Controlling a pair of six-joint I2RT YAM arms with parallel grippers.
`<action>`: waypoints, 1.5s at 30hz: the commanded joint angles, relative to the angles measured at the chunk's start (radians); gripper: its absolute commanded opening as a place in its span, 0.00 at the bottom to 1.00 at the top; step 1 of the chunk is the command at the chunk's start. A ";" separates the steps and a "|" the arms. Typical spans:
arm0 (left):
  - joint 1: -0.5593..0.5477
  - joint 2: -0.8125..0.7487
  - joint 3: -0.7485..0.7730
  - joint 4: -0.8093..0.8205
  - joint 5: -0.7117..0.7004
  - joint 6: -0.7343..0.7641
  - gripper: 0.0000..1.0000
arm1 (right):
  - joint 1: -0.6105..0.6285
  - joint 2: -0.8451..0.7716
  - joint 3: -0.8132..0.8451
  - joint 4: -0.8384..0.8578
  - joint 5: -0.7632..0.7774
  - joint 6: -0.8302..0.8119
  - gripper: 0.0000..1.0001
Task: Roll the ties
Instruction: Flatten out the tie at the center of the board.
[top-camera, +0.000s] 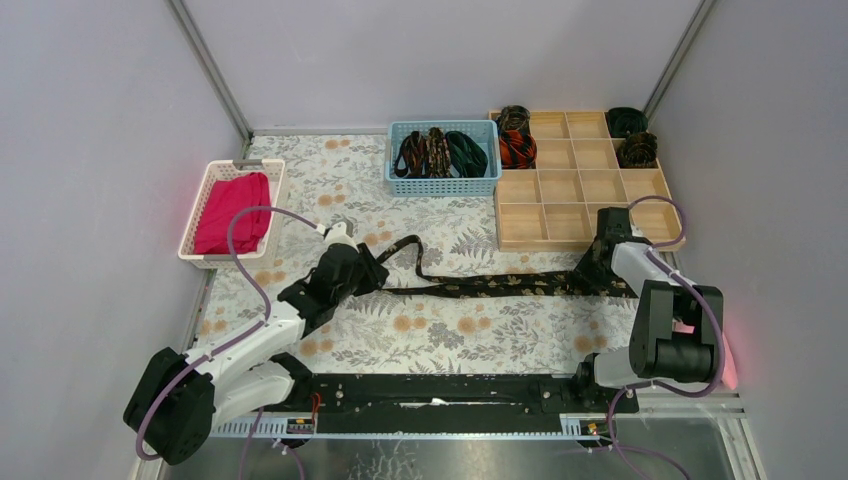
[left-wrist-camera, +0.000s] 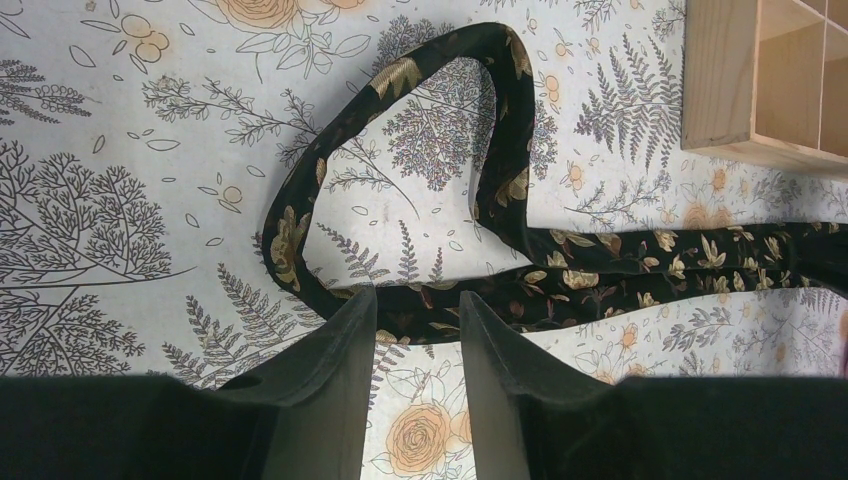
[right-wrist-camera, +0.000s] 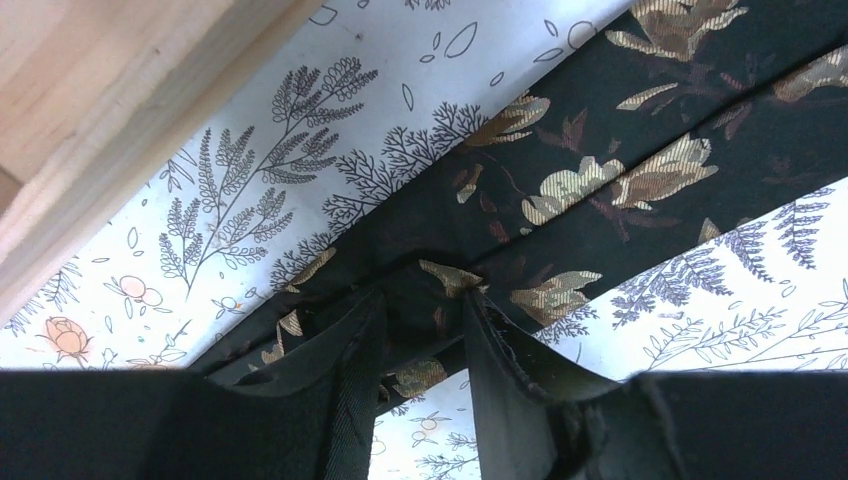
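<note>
The black tie (top-camera: 500, 285) is lying stretched across the middle of the floral table cover (top-camera: 450, 335), running from one arm to the other. From above, the left gripper (top-camera: 382, 268) is sitting at the tie's curling end. The right gripper (top-camera: 590, 273) is sitting at the other end, just in front of the wooden tray (top-camera: 565, 224).

The overhead shot is giving nothing on the jaws, though: both are reading as dark shapes over dark fabric. The left wrist view is filling that in. The fingers (left-wrist-camera: 340, 340) are standing partly apart with their tips over the strip, table cover is showing in the gap, and the tie is looping up and around beyond them. No pinch is showing there.

Over on the right wrist view, the jaws are standing narrow and closing on a puckered fold of the tie between the tips, with the tray's wooden edge looming top left.

Only the top camera is showing the rest. Four rolled ties (top-camera: 517, 150) are sitting in the tray's far compartments, loose ties (top-camera: 440, 152) are bunching in the blue basket (top-camera: 443, 186), and a magenta cloth (top-camera: 232, 212) is lying in the white basket (top-camera: 197, 215). The right arm is hiding how far the tie is reaching past its gripper.
</note>
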 joint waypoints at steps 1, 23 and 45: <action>-0.004 -0.001 -0.019 0.034 -0.013 0.017 0.43 | 0.012 0.029 -0.019 0.016 -0.022 0.014 0.40; -0.004 0.023 -0.025 0.046 -0.015 0.019 0.43 | 0.013 -0.030 0.075 -0.116 0.180 0.037 0.01; -0.004 0.050 -0.029 0.068 0.004 0.019 0.43 | 0.013 0.021 0.072 -0.088 0.177 0.008 0.19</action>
